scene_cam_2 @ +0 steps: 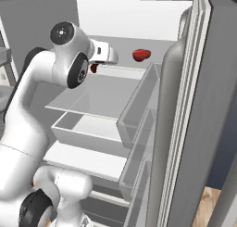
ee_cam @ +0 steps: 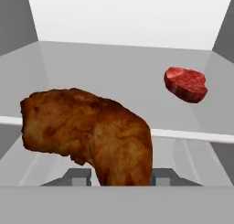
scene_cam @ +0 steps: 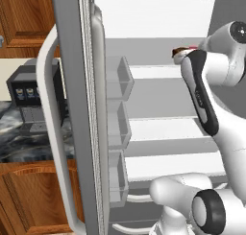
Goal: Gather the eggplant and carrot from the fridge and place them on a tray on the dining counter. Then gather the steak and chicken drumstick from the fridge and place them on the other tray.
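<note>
Inside the open fridge (scene_cam_2: pixel 115 24), my gripper (ee_cam: pixel 121 175) is shut on the chicken drumstick (ee_cam: pixel 91 127), a golden-brown piece whose thin end runs down between the two finger tips. The drumstick hangs just in front of the upper shelf's edge. The steak (ee_cam: pixel 185 83), a red round cut, lies farther back on that shelf to the right. From the right base view the steak (scene_cam_2: pixel 141 54) sits around the shelf's middle, with the hand (scene_cam_2: pixel 104 54) to its left. In the left base view a bit of the drumstick (scene_cam: pixel 180 51) peeks out beside the hand.
The fridge's left door (scene_cam: pixel 72 109) stands open with clear door bins (scene_cam: pixel 117 80) stacked on it. The right door (scene_cam_2: pixel 185 129) also carries bins (scene_cam_2: pixel 139 101). White shelves (scene_cam: pixel 163 128) lie below. A dark appliance (scene_cam: pixel 29 95) stands on the marbled counter at left.
</note>
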